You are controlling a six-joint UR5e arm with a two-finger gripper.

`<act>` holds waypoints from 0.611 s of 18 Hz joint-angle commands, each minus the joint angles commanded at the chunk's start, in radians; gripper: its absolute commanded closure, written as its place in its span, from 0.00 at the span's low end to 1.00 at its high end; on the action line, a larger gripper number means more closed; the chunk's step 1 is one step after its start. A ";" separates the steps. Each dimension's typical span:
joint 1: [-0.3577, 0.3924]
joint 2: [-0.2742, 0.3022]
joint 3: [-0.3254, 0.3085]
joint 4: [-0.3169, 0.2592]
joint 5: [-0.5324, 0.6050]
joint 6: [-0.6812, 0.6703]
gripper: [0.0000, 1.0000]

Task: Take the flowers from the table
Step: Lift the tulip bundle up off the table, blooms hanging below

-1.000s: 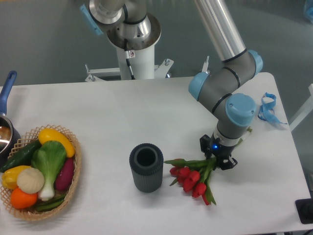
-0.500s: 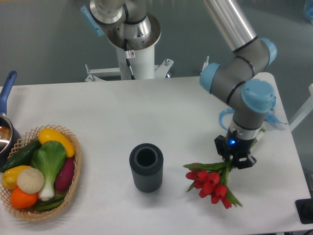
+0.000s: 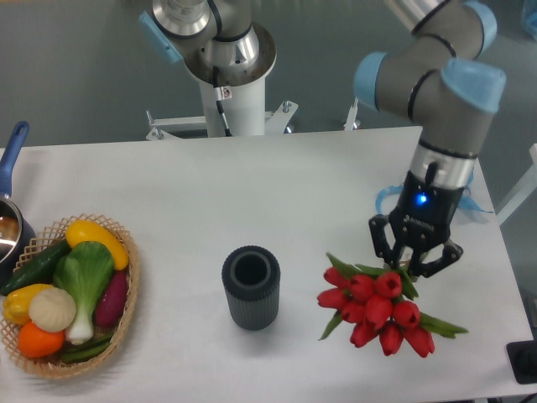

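The pincer (image 3: pixel 414 259) grips the flowers (image 3: pixel 379 311) by the stems, blooms hanging above the tabletop (image 3: pixel 252 185).

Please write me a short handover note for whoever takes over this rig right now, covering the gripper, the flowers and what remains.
Gripper: shut on the stems of the flowers, pointing down over the right part of the table.
Flowers: held in the gripper, heads facing the camera, and apparently clear of the tabletop, to the right of the dark ribbed cylinder.
Elsewhere: the basket of vegetables sits at the left edge; blue ribbons lie behind the arm.
Done: grasp made and the bunch seems lifted.
Left: confirm the hold is secure; the pick-up otherwise looks complete.
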 joint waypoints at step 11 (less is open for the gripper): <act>-0.015 0.060 -0.017 0.002 -0.096 -0.103 0.77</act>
